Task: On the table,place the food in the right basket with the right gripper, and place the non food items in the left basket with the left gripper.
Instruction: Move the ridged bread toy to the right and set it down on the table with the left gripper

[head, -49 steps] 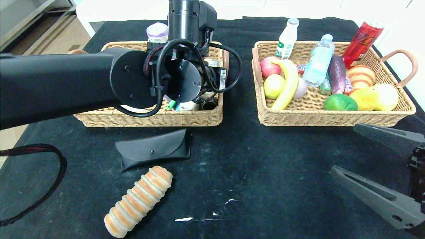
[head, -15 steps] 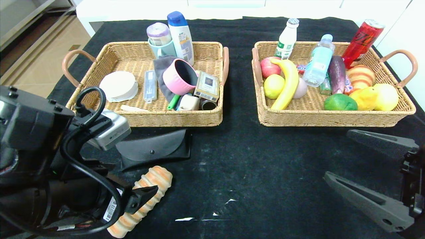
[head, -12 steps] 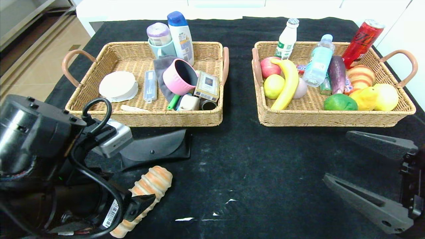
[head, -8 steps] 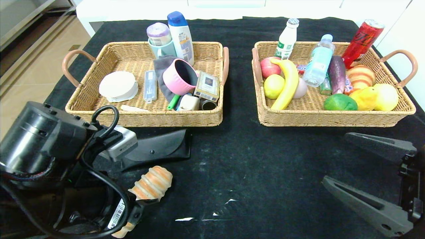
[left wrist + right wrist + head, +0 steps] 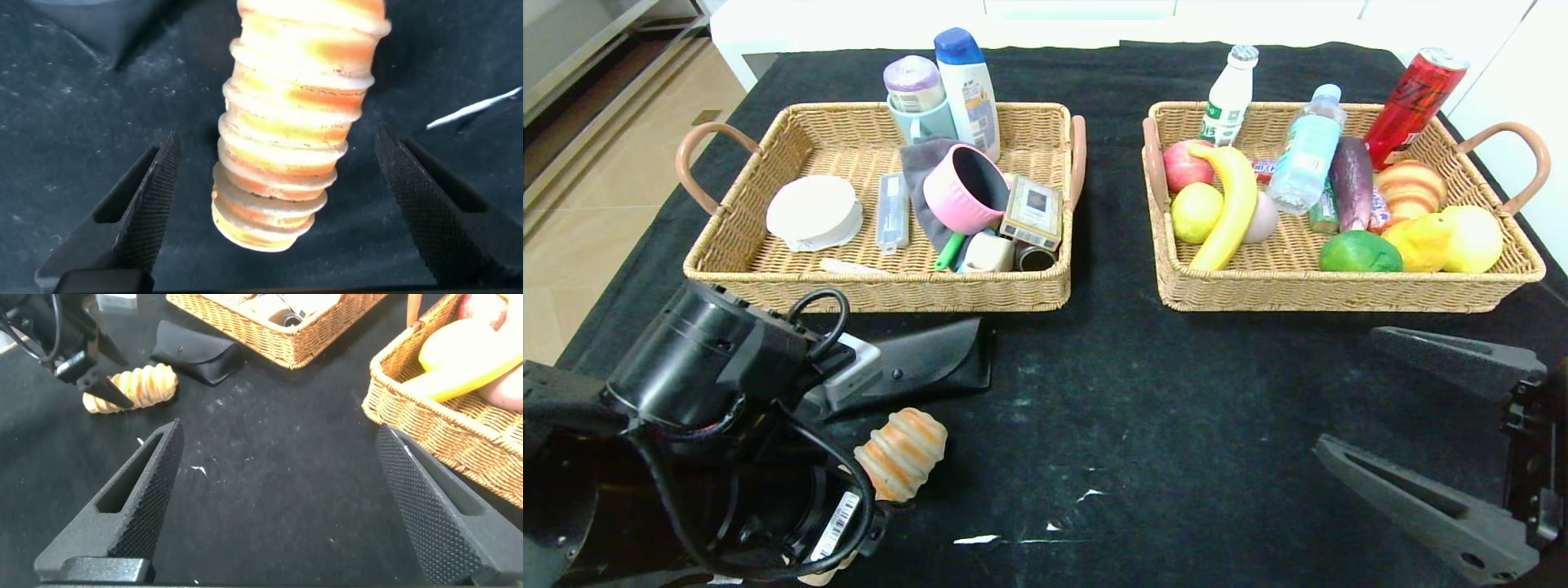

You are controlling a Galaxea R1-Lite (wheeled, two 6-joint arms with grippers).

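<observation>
Now the left end effector [image 5: 278, 204] hangs wide open astride the bread roll [image 5: 294, 122], which lies on the counter [image 5: 1176, 408], seemingly untouched by either finger; the right end effector [image 5: 278, 506] idles open.

Our left arm is folded low at the near left of the table, wrist bent downward, so that the left gripper [image 5: 278, 204] points at the cloth with its fingers [image 5: 135, 216] spread wide. Our right arm sits at the near right edge, the right gripper [image 5: 1437, 433] held level above the surface, its fingers likewise wide apart.
</observation>
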